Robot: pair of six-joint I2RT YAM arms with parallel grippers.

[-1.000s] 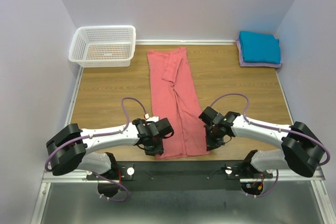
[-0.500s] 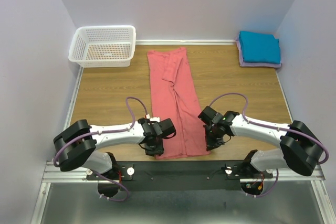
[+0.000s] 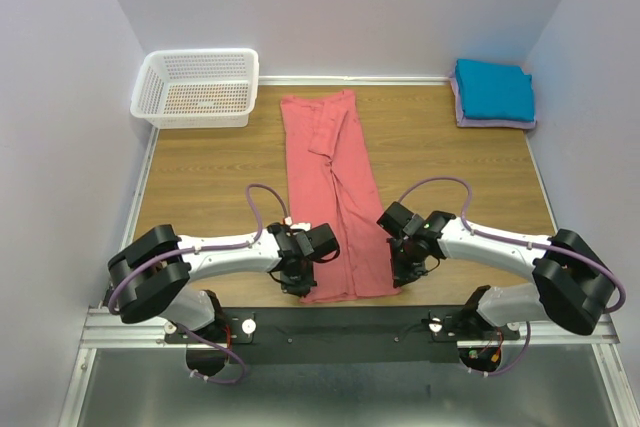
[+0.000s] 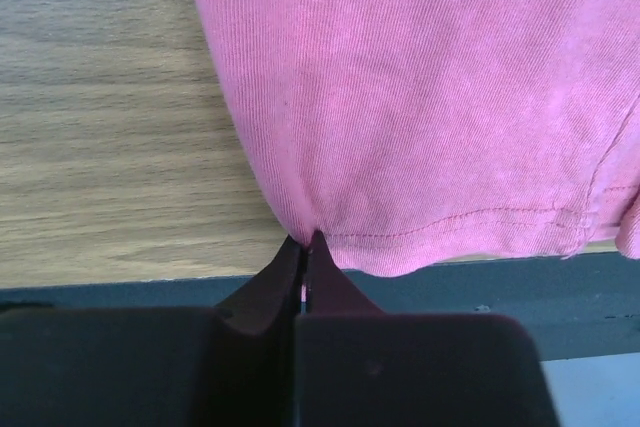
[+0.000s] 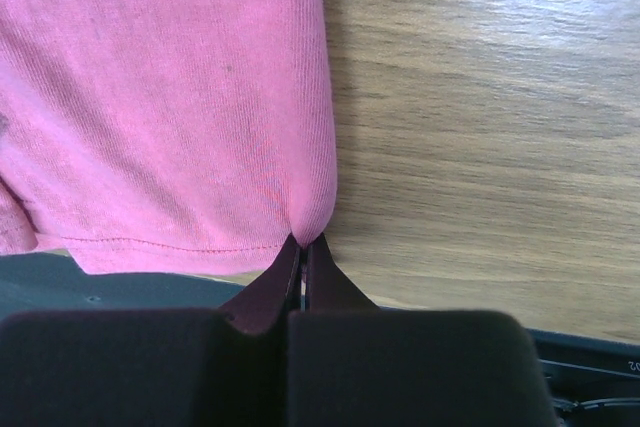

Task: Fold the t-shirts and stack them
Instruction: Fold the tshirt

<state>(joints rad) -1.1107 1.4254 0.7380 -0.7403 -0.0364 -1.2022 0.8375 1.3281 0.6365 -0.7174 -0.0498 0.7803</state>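
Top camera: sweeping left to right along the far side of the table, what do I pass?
white lattice basket → salmon-pink t-shirt → folded teal-blue t-shirt, lying on the pale lavender t-shirt

A wood-grain table [image 3: 200, 182] fills the middle of the scene, brown with paler streaks. Plain, pale lavender-white walls close it in: a back wall [image 3: 340, 7] on the far side, a left wall [image 3: 60, 147] and a right wall [image 3: 600, 117]. A white strip [image 3: 350, 79] runs along the table's far edge. At the near edge, a black plate [image 3: 340, 325] sits on a silver rail [image 3: 120, 335], with a dull grey surface [image 3: 330, 392] nearer still. The light is soft and even.
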